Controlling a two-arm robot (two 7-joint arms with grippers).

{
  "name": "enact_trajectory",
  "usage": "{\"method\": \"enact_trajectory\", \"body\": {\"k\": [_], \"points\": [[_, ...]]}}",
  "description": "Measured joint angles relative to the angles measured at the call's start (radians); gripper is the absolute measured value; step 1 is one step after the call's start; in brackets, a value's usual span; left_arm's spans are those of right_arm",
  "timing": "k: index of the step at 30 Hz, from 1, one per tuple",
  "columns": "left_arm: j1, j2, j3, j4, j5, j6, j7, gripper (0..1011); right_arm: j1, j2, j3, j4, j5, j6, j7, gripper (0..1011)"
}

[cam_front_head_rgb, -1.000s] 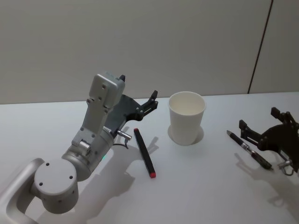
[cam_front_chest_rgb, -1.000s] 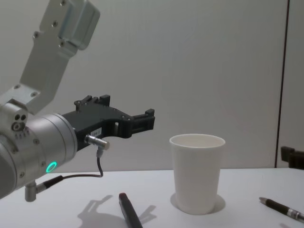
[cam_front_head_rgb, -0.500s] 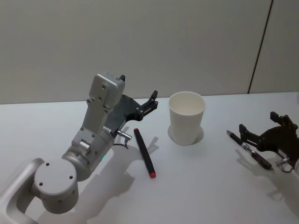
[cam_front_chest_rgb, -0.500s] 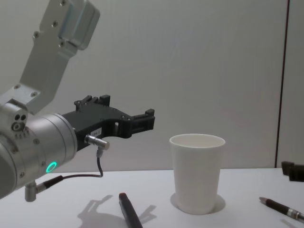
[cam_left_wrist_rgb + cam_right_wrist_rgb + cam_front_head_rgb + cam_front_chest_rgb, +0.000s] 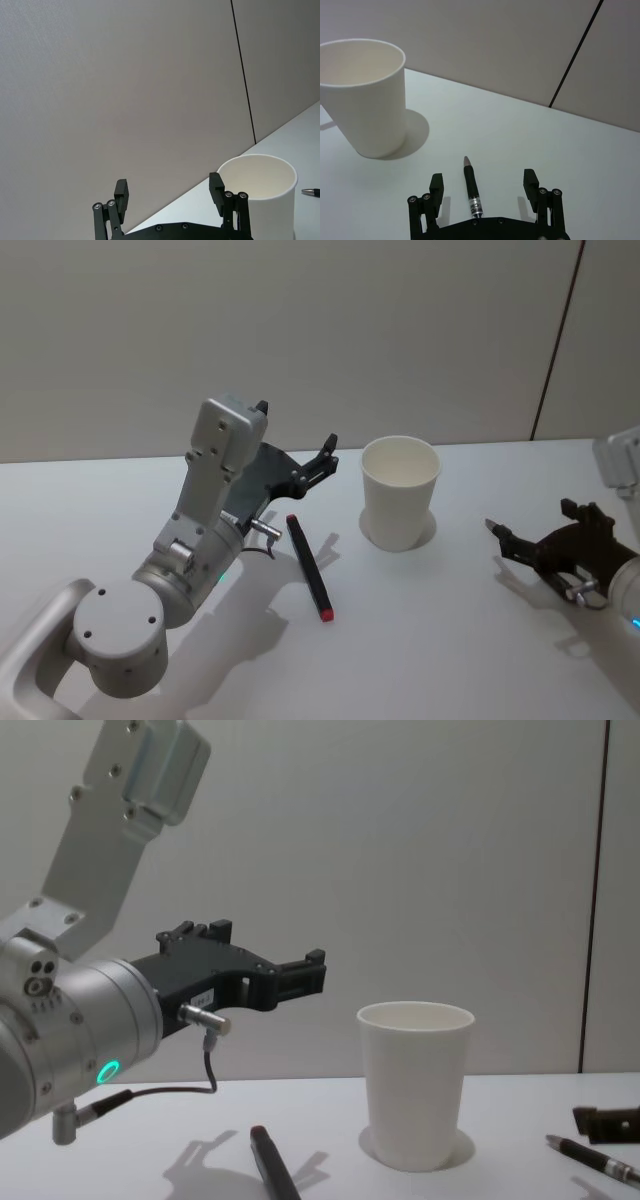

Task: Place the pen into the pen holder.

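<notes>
Two grippers stood over the smooth white table [image 5: 420, 640]. Left gripper [image 5: 296, 426] hung parked left of the pen holder [image 5: 399, 492], fingers spread. I judged the holder liable to tip if struck at the rim: light matte paper, tapered, upright. Right gripper [image 5: 483, 178] sat low, right of the holder, fingers spread astride the pen [image 5: 471, 192] lying flat on the table; an off-centre pinch could roll that slim, round, glossy barrel away.
</notes>
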Motion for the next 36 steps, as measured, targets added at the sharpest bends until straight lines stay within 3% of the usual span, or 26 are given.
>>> {"method": "enact_trajectory", "body": {"k": [14, 36], "points": [[0.000, 0.000, 0.000, 0.000, 0.000, 0.000, 0.000, 1001, 0.017, -0.028, -0.008, 0.033, -0.005, 0.089, -0.017, 1001], [0.000, 0.000, 0.000, 0.000, 0.000, 0.000, 0.000, 1001, 0.022, -0.053, -0.008, 0.065, 0.021, 0.115, -0.035, 1001]]}}
